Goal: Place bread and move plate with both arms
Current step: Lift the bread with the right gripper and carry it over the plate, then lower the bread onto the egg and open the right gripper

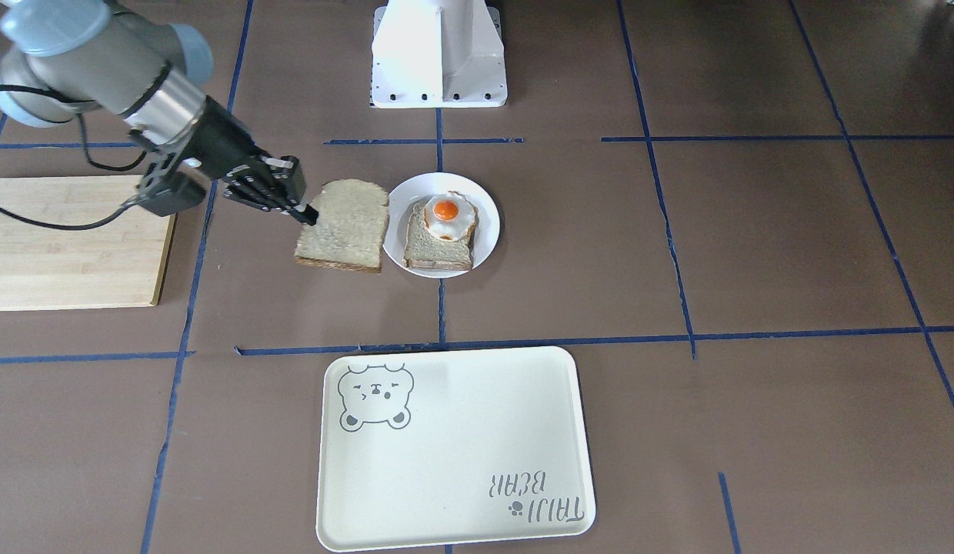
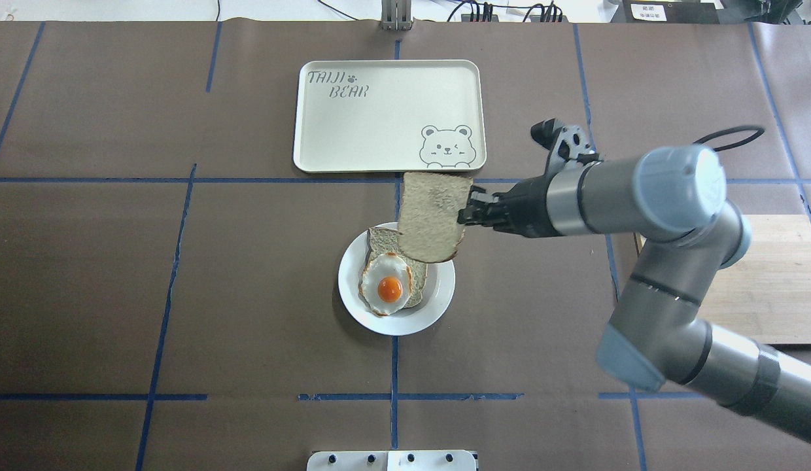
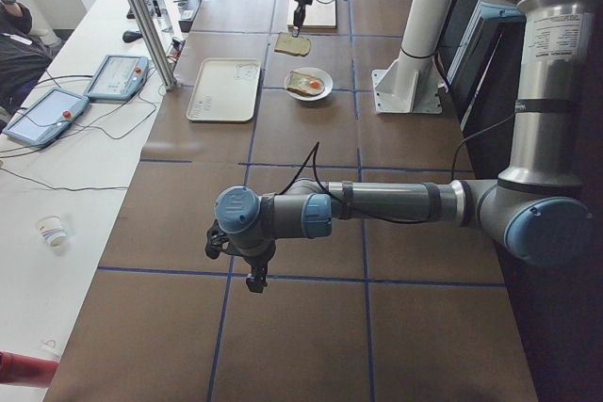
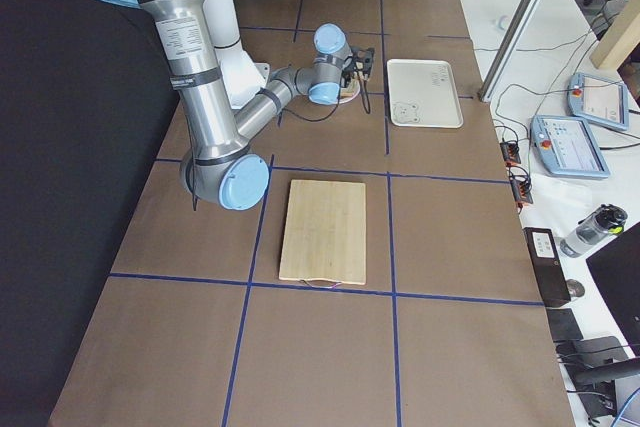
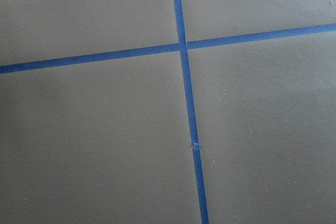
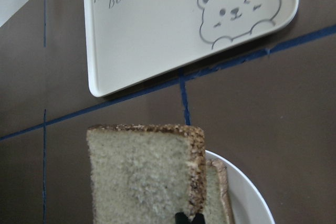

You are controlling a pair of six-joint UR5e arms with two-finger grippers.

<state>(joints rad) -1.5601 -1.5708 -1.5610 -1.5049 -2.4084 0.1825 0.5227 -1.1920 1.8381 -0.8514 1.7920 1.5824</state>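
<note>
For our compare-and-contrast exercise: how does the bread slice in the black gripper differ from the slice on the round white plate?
The speckled held slice hangs, bare, in the right gripper; the tan plated slice lies flat on the white plate under a fried egg. Both have brown crusts.

Two bread slices: the bread (image 1: 343,225) left of centre in the front-facing view, a second slice (image 1: 438,252) on the plate (image 1: 488,231) beside it. One plate. One fried egg (image 1: 448,215). One tray (image 1: 454,454), lower centre. One cutting board (image 1: 69,242), left edge. One white base (image 1: 438,50), top centre. Two arms: right arm (image 1: 100,69) upper left, left arm (image 3: 386,202) mid-frame in the exterior left view.
</note>
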